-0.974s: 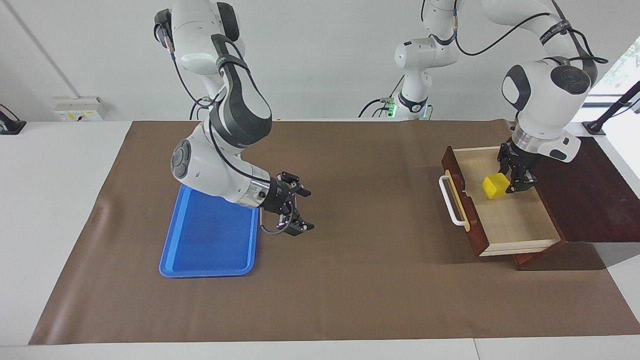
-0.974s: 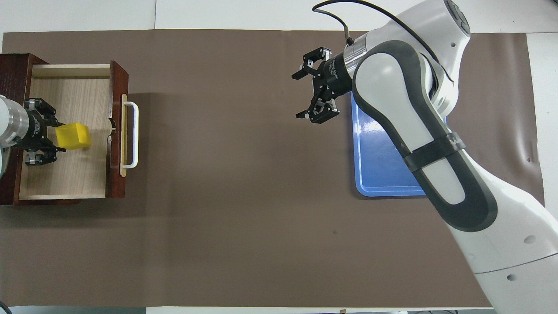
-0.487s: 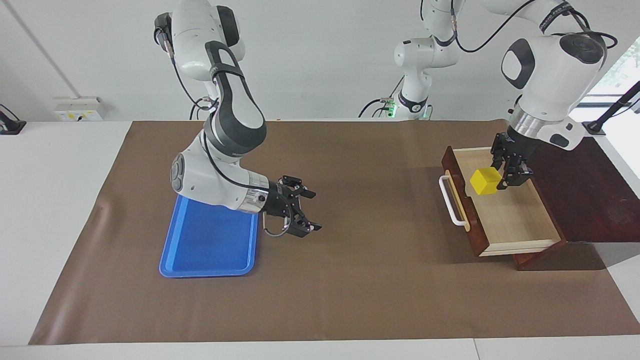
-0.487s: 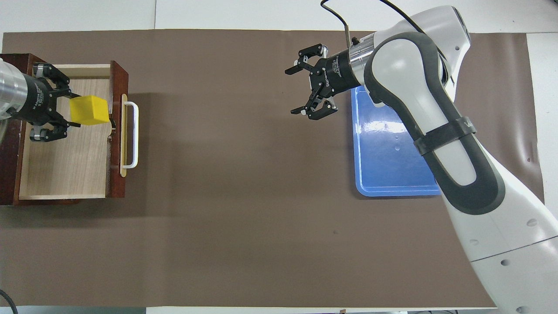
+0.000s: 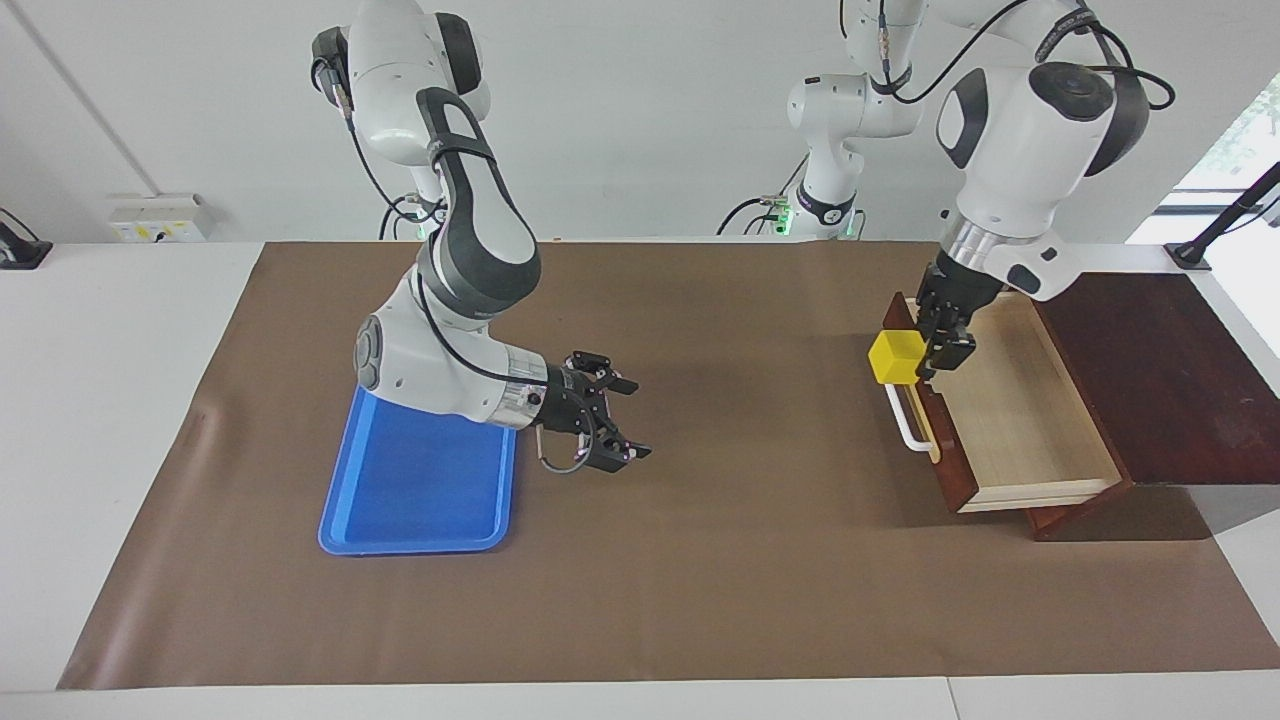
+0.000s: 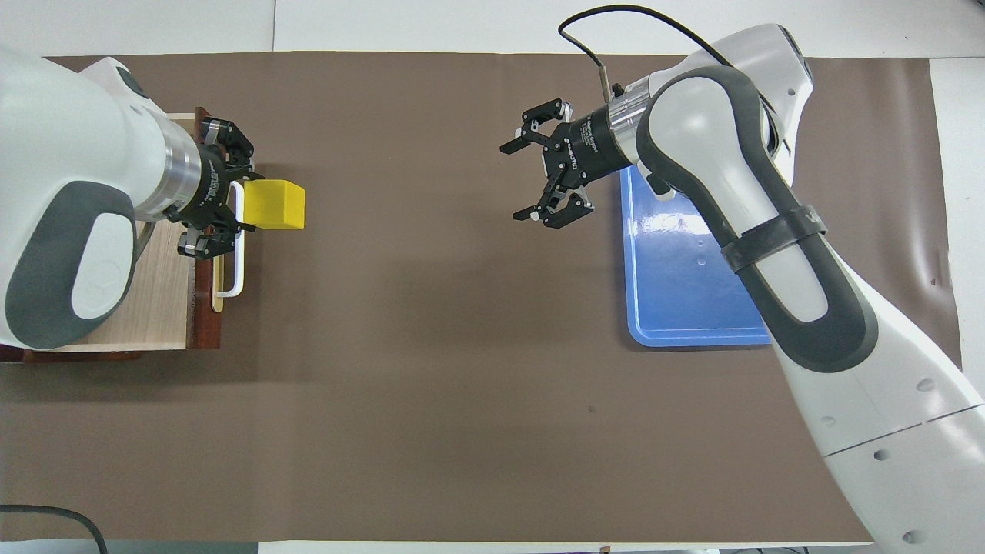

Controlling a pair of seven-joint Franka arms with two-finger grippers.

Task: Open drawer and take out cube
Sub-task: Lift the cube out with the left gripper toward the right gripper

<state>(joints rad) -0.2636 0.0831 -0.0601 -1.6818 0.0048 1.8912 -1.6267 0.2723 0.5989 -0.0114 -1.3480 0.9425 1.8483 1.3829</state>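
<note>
The drawer (image 5: 1030, 425) stands pulled open at the left arm's end of the table, its light wood inside bare and its white bar handle (image 5: 908, 425) facing the table's middle. My left gripper (image 5: 928, 352) is shut on the yellow cube (image 5: 893, 357) and holds it in the air over the drawer's front and handle. In the overhead view the cube (image 6: 277, 205) shows past the handle (image 6: 237, 261), held by the left gripper (image 6: 248, 205), and my left arm covers much of the drawer (image 6: 165, 296). My right gripper (image 5: 636, 420) is open and empty over the mat beside the tray; it also shows in the overhead view (image 6: 514, 182).
A blue plastic tray (image 5: 420, 480) lies on the brown mat toward the right arm's end, also in the overhead view (image 6: 685, 292). The dark wooden cabinet top (image 5: 1150, 370) adjoins the drawer. Brown mat (image 5: 760, 520) lies between tray and drawer.
My left gripper has lifted the cube out of the drawer and carried it over the drawer's front and handle. My right gripper has edged slightly toward the table's middle, still open.
</note>
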